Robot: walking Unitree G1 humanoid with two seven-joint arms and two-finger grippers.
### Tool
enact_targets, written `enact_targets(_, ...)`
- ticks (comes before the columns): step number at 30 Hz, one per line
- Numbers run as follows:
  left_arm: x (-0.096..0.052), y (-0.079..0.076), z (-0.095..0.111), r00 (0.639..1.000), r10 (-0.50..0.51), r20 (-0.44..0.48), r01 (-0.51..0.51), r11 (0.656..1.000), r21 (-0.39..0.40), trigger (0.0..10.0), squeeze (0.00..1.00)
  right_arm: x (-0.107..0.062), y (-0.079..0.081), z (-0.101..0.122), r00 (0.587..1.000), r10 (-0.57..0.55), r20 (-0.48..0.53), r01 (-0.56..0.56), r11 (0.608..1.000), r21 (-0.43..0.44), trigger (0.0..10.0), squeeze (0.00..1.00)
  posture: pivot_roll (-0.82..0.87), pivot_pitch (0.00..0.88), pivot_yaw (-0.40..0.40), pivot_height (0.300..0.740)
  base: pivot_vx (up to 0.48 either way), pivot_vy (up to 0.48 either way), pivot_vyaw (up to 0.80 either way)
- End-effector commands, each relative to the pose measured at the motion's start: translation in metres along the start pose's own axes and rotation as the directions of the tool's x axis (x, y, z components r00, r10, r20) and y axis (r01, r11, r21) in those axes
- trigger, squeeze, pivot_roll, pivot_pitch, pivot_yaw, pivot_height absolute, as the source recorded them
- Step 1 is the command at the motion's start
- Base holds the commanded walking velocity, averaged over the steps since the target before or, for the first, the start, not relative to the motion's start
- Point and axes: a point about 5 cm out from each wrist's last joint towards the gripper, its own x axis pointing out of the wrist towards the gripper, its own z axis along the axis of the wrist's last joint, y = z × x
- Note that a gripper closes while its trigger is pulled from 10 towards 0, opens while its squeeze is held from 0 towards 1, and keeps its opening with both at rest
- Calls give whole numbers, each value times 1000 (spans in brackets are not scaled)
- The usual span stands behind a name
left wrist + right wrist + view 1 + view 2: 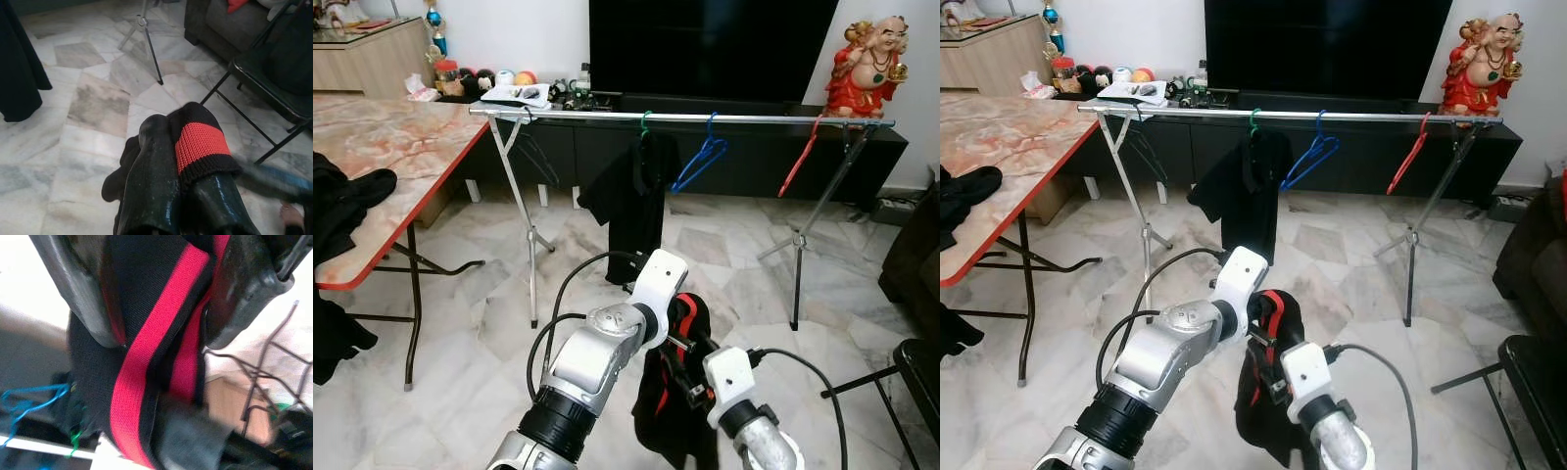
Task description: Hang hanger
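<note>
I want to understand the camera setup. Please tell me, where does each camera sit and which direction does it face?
Left eye, right eye: on the head, looking forward and down at the clothes rail; both silver arms show.
Left wrist: along the left end effector, down at the marble floor.
Right wrist: along the right end effector, up toward the rail.
Shared: every view shows the black garment with red stripe, gripped by the left end effector.

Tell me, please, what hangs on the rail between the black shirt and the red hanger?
A blue hanger hangs there empty, seen in both eye views.
</note>
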Motion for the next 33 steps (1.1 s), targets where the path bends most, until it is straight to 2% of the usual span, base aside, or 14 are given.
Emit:
enact_targets(1, -2, -7, 14, 998, -30, 47, 29, 999, 20, 10000, 0, 1, -7, 0, 999, -53, 8, 53, 996, -67, 10000, 0, 100, 14, 8, 740, 0, 0, 0)
enact_targets(4, -3, -8, 13, 998, -36, 43, 35, 999, 20, 10000, 0, 1, -19, 4, 985, -169, 41, 172, 982, -83, 10000, 0, 104, 25, 15, 740, 0, 0, 0)
enact_targets(13, -5, -5, 12, 999, -38, 34, 37, 999, 21, 10000, 0, -5, -29, 4, 958, -280, 63, 286, 948, -138, 10000, 0, 106, 35, 21, 740, 0, 0, 0)
enact_targets(19, -6, -6, 12, 999, -43, 32, 42, 999, 22, 10000, 0, -5, -23, 1, 968, -244, 55, 250, 955, -159, 10000, 0, 107, 40, 24, 740, 0, 0, 0)
enact_targets(22, -6, -8, 12, 998, -52, 31, 52, 998, 26, 10000, 0, -3, -17, -6, 978, -211, 5, 208, 960, -186, 10000, 0, 109, 40, 27, 740, 0, 0, 0)
enact_targets(25, -7, -7, 12, 998, -52, 28, 52, 998, 29, 10000, 0, 0, -17, -11, 973, -226, -35, 214, 954, -212, 10000, 0, 112, 41, 27, 740, 0, 0, 0)
enact_targets(27, -7, -7, 11, 998, -53, 26, 52, 998, 30, 10000, 0, 3, -23, -17, 953, -287, -97, 258, 936, -238, 10000, 0, 114, 41, 26, 740, 0, 0, 0)
enact_targets(29, -8, -7, 11, 998, -54, 23, 54, 998, 31, 10000, 0, 4, -24, -20, 946, -297, -127, 263, 937, -228, 10000, 0, 118, 42, 29, 740, 0, 0, 0)
enact_targets(33, -8, -8, 10, 998, -58, 19, 57, 998, 32, 10000, 0, 8, -22, -19, 949, -288, -126, 253, 938, -237, 10000, 0, 122, 45, 30, 740, 0, 0, 0)
